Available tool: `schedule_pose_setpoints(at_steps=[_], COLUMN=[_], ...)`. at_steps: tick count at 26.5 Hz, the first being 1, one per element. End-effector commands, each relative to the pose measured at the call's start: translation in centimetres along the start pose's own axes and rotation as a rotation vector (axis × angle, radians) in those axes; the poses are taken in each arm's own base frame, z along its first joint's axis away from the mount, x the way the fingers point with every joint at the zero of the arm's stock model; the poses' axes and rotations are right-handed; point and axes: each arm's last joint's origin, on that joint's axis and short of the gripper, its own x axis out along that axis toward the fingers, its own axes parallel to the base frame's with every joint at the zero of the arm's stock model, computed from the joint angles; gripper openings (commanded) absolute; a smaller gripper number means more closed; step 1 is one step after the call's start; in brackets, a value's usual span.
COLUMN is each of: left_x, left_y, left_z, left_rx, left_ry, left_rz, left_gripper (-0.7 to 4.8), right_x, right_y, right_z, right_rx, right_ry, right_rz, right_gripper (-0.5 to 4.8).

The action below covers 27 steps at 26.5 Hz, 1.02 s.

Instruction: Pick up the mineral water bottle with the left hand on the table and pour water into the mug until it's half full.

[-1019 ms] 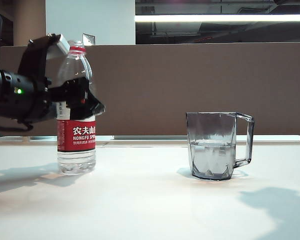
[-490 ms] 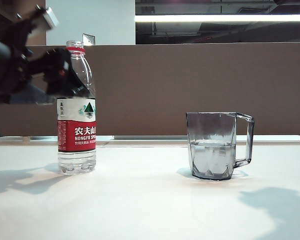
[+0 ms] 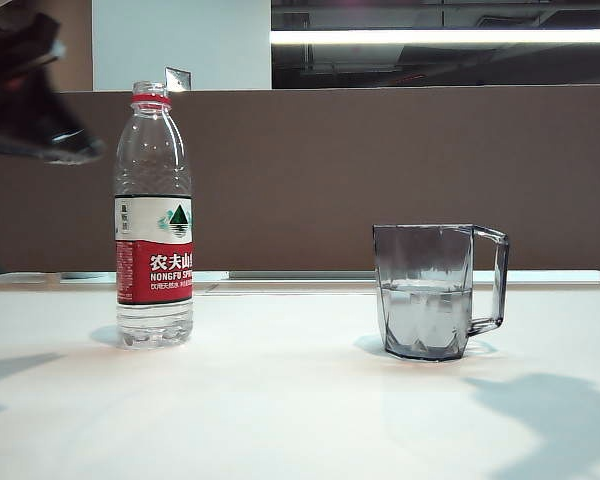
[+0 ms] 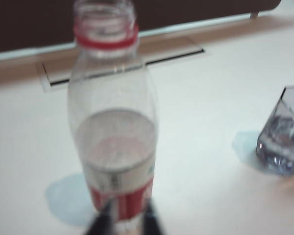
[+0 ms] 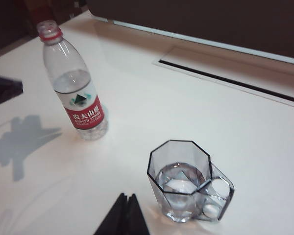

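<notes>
The mineral water bottle (image 3: 153,220) stands upright and uncapped on the left of the white table (image 3: 280,400), about a third full. The smoky mug (image 3: 425,290) sits to its right, handle turned away from the bottle, with water in its lower half. My left gripper (image 3: 83,152) hangs blurred at the upper left, clear of the bottle. In the left wrist view its fingertips (image 4: 127,219) stand a narrow gap apart before the bottle (image 4: 115,122), holding nothing; the mug (image 4: 284,137) is at the edge. My right gripper (image 5: 127,198) is shut and empty near the mug (image 5: 183,183), with the bottle (image 5: 76,93) beyond.
A brown partition (image 3: 380,170) closes off the table's far side. A long recessed slot (image 5: 225,78) runs along the tabletop behind the bottle and mug. Part of the left arm (image 5: 5,90) shows dark beside the bottle.
The left gripper, which stood around the bottle's upper body, has lifted and drawn back to the upper left, clear of it. Bottle and mug have not moved.
</notes>
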Motion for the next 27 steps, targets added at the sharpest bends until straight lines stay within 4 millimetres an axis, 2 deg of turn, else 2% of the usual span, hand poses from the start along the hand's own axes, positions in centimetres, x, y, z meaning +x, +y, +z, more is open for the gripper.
schedule_pose_setpoints(at_steps=[1, 5, 10, 13, 18, 27], left_x=[-1.1, -2.2, -2.2, -2.0, -1.9, -1.7], left_y=[-0.1, -0.2, -0.2, -0.2, -0.2, -0.2], left_z=[-0.5, -0.8, -0.9, -1.7, -3.0, -4.0], left_rx=[-0.010, -0.012, -0.011, -0.012, -0.011, -0.027], left_ry=[0.070, 0.095, 0.088, 0.092, 0.084, 0.027], left_rz=[-0.003, -0.003, -0.003, -0.003, -0.003, -0.002], left_gripper=[-0.06, -0.06, -0.06, -0.06, -0.06, -0.06], right_x=[0.0, 0.6, 1.1, 1.3, 1.1, 1.1], right_y=[0.1, -0.1, -0.3, -0.4, -0.4, -0.4], right_z=[-0.1, -2.5, -5.6, -7.0, -7.4, -7.4], right_rx=[-0.044, -0.050, -0.054, -0.052, -0.053, -0.053], right_ry=[-0.063, -0.133, -0.190, -0.178, -0.181, -0.180], right_rz=[0.050, 0.056, 0.059, 0.059, 0.058, 0.058], right_gripper=[-0.01, -0.01, -0.01, -0.01, -0.01, -0.01])
